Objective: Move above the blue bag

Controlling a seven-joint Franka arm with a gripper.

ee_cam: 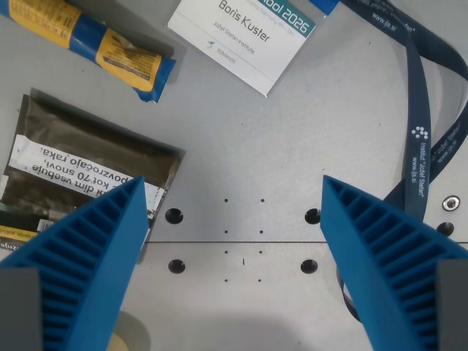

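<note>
The hand is spread wide, its two ribbed blue plastic fingers rising from the bottom corners of the wrist view with nothing between them but bare grey metal surface. The tips are well apart, one toward 8 o'clock and the other toward 4 o'clock from the frame's centre, and they grip nothing.

The blue and yellow crinkled foil bag lies at about 10 to 11 o'clock, in the upper part of the wrist view's left, running diagonally and cut off by the top edge. It is well clear of both fingers.

Just below it, at 9 o'clock, rests a dark olive-brown flat pouch with a white printed label; its lower part is hidden behind the finger on the wrist view's left.

At 12 o'clock a white rectangular name card with a teal header sits tilted, partly cropped by the top edge. From 1 o'clock down to 3 o'clock runs a navy blue fabric lanyard with white lettering, looping down behind the finger on the wrist view's right.

The surface between the fingers shows a pattern of round bolt holes and small dots, crossed by a thin horizontal seam.
</note>
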